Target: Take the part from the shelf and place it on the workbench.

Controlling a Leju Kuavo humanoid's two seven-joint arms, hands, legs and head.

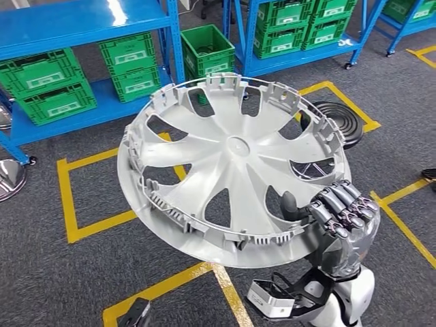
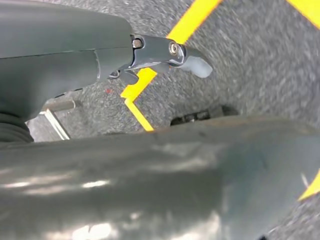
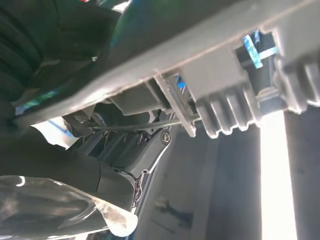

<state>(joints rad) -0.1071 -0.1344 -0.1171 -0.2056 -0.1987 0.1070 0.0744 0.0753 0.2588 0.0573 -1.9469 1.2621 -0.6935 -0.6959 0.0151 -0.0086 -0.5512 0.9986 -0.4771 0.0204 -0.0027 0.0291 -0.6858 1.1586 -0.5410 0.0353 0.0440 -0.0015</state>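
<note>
One hubcap [image 1: 234,167] gripped at rim by right hand [image 1: 343,221].

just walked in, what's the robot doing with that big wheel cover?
It is carrying it. The right robot hand grips the rim of the grey wheel cover, holding it roughly flat and inner side up, out over the grey floor with yellow tape lines. Blue shelves with green crates stand beyond it. The left robot hand holds nothing, over the floor. No workbench is visible, so the cover is not yet placed.
</note>
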